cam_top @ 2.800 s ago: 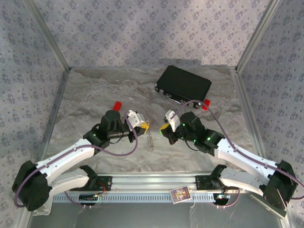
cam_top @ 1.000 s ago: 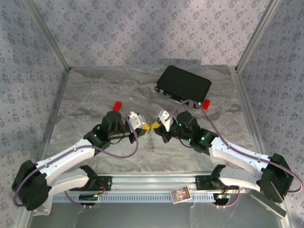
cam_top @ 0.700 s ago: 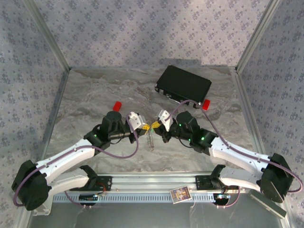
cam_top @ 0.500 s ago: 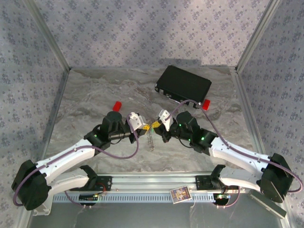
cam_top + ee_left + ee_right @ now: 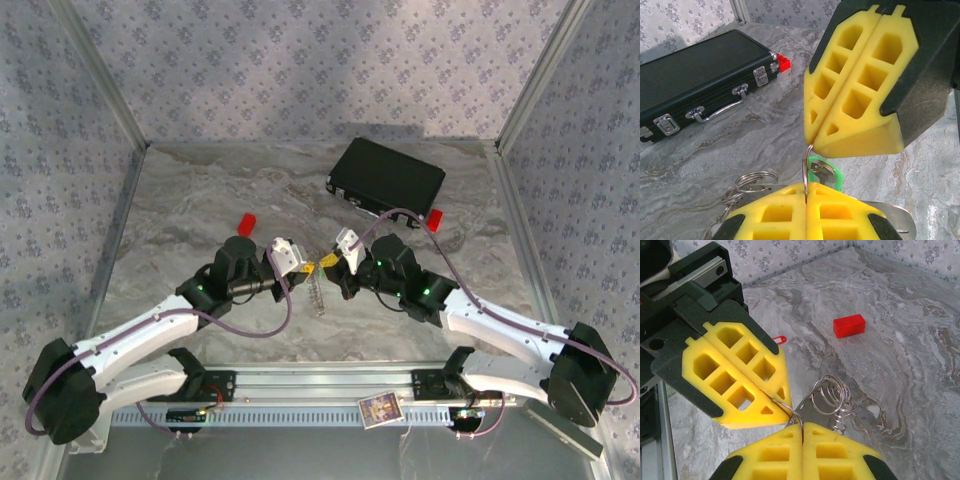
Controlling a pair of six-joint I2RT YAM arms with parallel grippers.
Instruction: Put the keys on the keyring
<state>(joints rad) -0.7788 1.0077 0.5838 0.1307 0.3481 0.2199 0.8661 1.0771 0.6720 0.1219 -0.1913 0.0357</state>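
Note:
The keyring [image 5: 804, 167] is a thin steel split ring stretched between both grippers above the table. My left gripper [image 5: 806, 186] is shut on its lower edge, and my right gripper [image 5: 811, 146] is shut on its upper edge. In the top view the two yellow tips [image 5: 317, 264] meet at mid-table. A key with a bright green head [image 5: 827, 172] sits just behind the ring; I cannot tell whether it is threaded on. A cluster of further rings on a flat metal tab [image 5: 832, 396] hangs below the grip. A small red loop [image 5: 780, 339] peeks out past the left gripper [image 5: 784, 411].
A black latched case [image 5: 386, 178] lies at the back right with a red block [image 5: 433, 219] at its near corner. Another red block [image 5: 245, 221] lies left of the left wrist. Metal frame posts and patterned walls close in the marble table [image 5: 200, 190].
The right gripper has swung left to meet the left gripper, tip to tip. Over the last second both arms have held almost still.

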